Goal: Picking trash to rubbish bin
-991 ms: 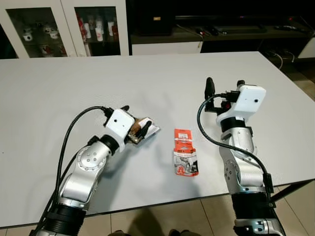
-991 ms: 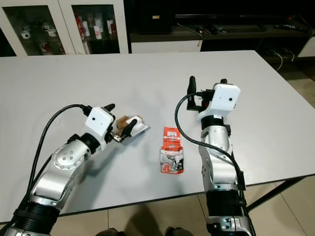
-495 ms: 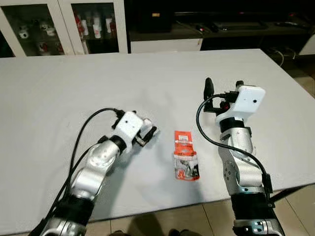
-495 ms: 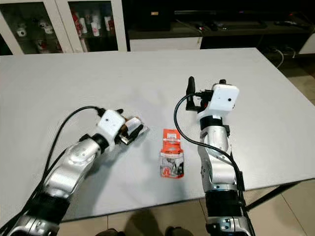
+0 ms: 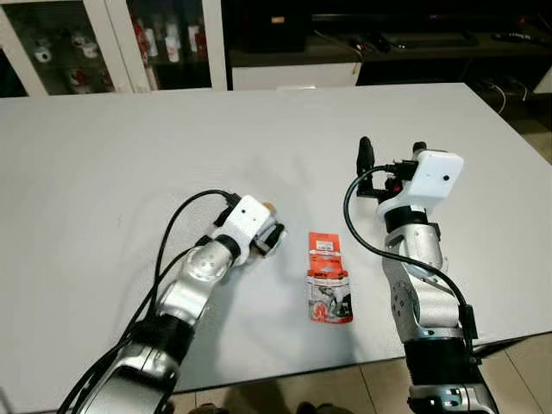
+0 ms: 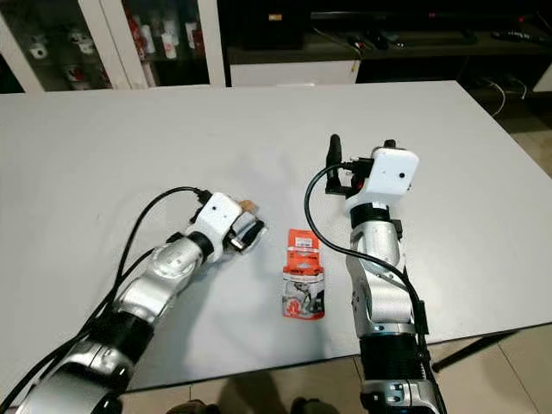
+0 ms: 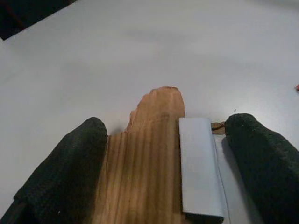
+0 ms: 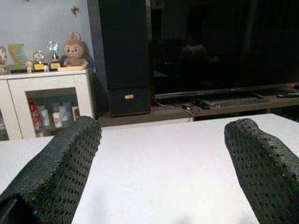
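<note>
Brown torn cardboard scrap clamped in left gripper, detail clear at wrist; right gripper fingers apart, raised at 2 o'clock from red sachet.

left arm: reaching forward toward 1 o'clock, low over the surface
left gripper: closing its black fingers on something
right arm: standing bent upright at 3 o'clock
right gripper: holding its fingers spread apart

Big white table in front; behind it white glass-door cabinet w/ cups, dark TV stand, tiled floor.
</note>
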You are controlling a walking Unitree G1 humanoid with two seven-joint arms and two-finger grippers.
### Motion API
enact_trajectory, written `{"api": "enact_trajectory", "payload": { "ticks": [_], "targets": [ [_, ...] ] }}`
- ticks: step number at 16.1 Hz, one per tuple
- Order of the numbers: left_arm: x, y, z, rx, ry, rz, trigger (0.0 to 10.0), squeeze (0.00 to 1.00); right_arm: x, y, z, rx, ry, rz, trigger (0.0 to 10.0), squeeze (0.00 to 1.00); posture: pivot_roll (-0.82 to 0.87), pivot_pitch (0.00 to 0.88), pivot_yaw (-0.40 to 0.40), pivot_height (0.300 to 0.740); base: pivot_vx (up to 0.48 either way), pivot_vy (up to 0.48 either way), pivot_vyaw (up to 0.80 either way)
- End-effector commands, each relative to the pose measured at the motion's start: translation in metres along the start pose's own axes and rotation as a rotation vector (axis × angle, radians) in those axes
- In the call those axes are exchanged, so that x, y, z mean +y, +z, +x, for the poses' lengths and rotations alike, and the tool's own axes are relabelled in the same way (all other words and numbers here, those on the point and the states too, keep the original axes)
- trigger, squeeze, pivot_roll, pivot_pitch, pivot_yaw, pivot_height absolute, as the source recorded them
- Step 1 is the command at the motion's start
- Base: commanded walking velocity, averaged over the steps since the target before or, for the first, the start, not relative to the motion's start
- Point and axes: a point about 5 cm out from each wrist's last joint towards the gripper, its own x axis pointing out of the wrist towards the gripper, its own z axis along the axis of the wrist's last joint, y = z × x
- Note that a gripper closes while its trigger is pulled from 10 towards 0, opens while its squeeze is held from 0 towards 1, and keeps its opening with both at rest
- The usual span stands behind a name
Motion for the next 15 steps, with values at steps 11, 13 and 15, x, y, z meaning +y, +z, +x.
{"api": "enact_trajectory", "payload": {
  "ticks": [11,13,15],
  "targets": [
    [-0.018,-0.024,0.0,0.083,-0.072,-0.018,0.0,0.0,0.0,-0.001,0.0,0.006,0.013,0.0,10.0,0.0,-0.03,0.073,-0.028,0.74,0.0,0.0,0.0],
    [-0.018,-0.024,0.001,0.08,-0.071,-0.014,0.0,0.0,0.001,-0.002,0.0,0.008,0.016,0.0,10.0,0.0,-0.03,0.075,-0.026,0.74,0.0,0.0,0.0],
    [-0.019,-0.024,0.001,0.08,-0.073,-0.011,0.0,0.0,0.001,-0.003,-0.001,0.013,0.018,0.0,10.0,0.0,-0.03,0.075,-0.026,0.74,0.0,0.0,0.0]
  ]
}}
